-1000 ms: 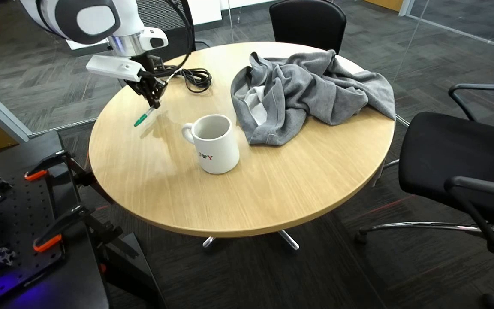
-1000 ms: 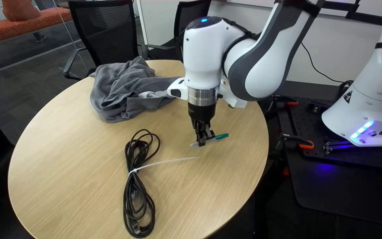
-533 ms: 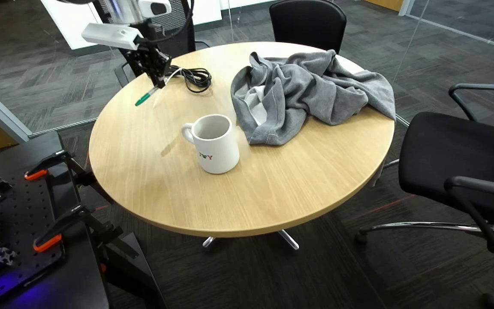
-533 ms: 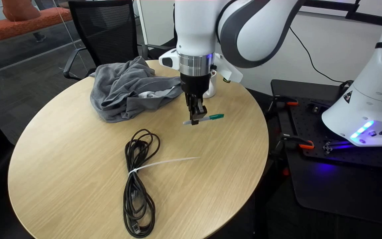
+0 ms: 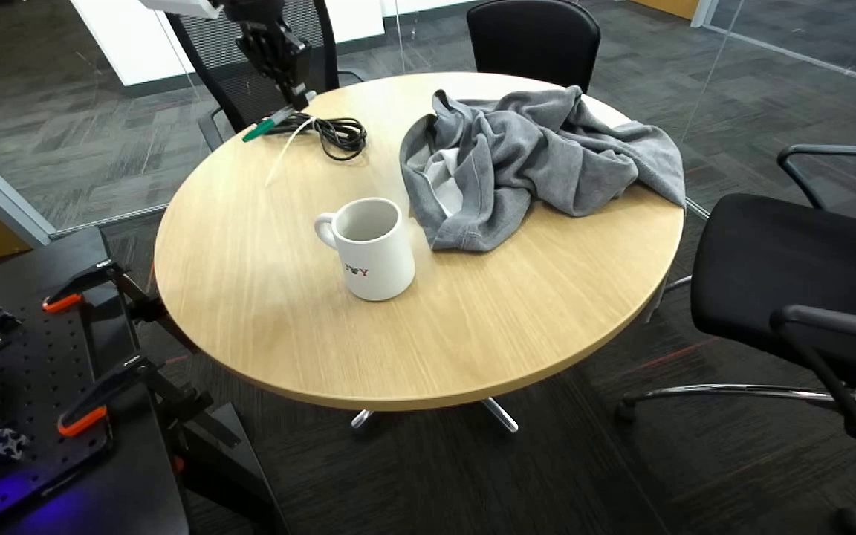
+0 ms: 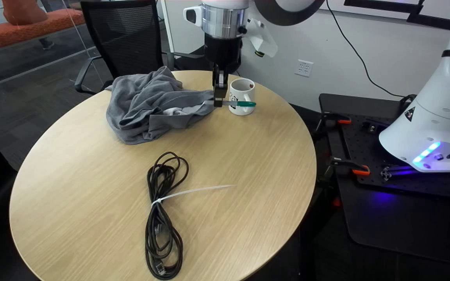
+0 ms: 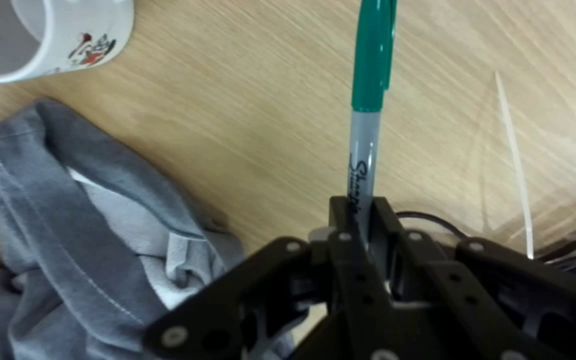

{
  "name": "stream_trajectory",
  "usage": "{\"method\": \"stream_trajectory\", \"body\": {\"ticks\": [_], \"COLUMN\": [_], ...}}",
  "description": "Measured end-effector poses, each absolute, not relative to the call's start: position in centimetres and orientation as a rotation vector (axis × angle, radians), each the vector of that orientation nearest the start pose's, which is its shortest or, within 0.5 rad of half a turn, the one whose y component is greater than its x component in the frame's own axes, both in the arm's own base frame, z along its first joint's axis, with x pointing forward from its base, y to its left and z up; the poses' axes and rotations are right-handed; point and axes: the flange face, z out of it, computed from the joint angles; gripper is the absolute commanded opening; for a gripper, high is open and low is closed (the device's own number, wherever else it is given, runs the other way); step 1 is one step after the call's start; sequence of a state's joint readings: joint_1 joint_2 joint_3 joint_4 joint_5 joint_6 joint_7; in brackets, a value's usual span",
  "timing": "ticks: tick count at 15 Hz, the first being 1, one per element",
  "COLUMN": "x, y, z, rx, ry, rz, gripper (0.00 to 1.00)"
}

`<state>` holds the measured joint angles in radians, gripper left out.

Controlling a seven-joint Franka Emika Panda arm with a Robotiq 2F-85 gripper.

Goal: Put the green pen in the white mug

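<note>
The green pen (image 7: 367, 115) is pinched in the gripper (image 7: 360, 217), its jaws being pressed against it from both sides, with the capped end left sticking out; it is held raised above the table (image 5: 487, 327), more sideways than upright; in an exterior view the white mug (image 5: 376, 256) is seen standing upright on that table, apart from the pen; the step in hand is therefore judged to be the carrying, with the grasp done and the placing not yet made; for the next move, the pen should be brought over the mouth of the mug, and probably it has to be tipped so that one end is pointed downward before the jaws are parted; if it were released at its present angle, it could be left lying across the top.
</note>
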<state>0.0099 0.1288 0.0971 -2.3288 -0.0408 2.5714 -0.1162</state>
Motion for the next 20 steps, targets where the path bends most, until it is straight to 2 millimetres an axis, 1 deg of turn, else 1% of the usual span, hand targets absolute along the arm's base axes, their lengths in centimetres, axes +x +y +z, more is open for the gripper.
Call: {"method": "stream_trajectory", "body": {"ticks": [2, 5, 6, 9, 12, 17, 20], "x": [52.7, 52.7, 52.7, 52.7, 53.2, 53.6, 53.9], "y": [4.9, 4.8, 4.8, 4.7, 3.7, 0.6, -0.3], "z": [30.4, 30.7, 30.7, 30.6, 31.0, 31.8, 32.5], "rx": [-3.140, -3.142, -3.142, -3.149, -3.231, -3.370, -3.422], "ry": [-0.353, -0.348, -0.349, -0.336, -0.185, 0.105, 0.292], "rz": [-0.199, -0.202, -0.202, -0.205, -0.319, -0.521, -0.652], "gripper": [0.13, 0.13, 0.03, 0.03, 0.03, 0.03, 0.03]}}
